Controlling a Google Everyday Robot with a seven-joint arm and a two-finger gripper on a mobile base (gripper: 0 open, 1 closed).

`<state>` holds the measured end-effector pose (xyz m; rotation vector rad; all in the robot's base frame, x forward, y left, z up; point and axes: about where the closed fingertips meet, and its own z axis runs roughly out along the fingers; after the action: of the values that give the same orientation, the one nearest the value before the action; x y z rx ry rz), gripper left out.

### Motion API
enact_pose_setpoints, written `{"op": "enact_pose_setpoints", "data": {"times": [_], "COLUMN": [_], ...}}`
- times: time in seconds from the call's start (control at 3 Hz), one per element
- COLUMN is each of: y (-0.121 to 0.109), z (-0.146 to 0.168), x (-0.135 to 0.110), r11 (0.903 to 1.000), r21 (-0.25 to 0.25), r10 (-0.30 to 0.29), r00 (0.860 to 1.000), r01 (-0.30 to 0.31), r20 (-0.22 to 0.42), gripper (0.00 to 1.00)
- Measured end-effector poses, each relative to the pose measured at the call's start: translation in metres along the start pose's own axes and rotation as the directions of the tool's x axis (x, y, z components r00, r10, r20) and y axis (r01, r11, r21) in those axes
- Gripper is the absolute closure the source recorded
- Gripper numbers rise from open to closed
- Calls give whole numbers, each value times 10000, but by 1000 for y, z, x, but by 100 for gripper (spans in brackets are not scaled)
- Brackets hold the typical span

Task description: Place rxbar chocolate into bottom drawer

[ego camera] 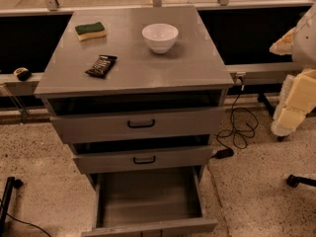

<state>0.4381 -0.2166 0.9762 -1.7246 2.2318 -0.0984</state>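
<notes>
The rxbar chocolate (101, 65), a flat bar in a black wrapper with white lettering, lies on the left front part of the grey cabinet top (148, 68). The bottom drawer (148, 196) is pulled out and its grey inside holds nothing. My arm (296, 100) stands at the right edge of the view. Its gripper (282, 43) is up at the far right, higher than the cabinet top and partly cut off by the frame edge. It is well to the right of the bar and touches nothing.
A green-and-yellow sponge (90, 31) lies at the back left of the top and a white bowl (160, 37) at the back middle. The two upper drawers (140, 124) with black handles are slightly open. A black cable (237, 127) lies on the floor at the right.
</notes>
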Motion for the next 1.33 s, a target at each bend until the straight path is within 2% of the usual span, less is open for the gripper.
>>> {"op": "enact_pose_setpoints", "data": {"times": [0.33,0.67,1.0,1.33], "y": [0,-11,-54,-102], "z": [0,13,41,71], "x": [0,-22,-83,-173], "r11": [10000,9998,9992,9949], "r21": [2,110,306,385], "r10": [1,137,-268,-989], "r00": [10000,9997,9963,9755], "r01": [-1,-139,244,931], "r20": [2,181,816,1967], "gripper": [0,0,0,0]}}
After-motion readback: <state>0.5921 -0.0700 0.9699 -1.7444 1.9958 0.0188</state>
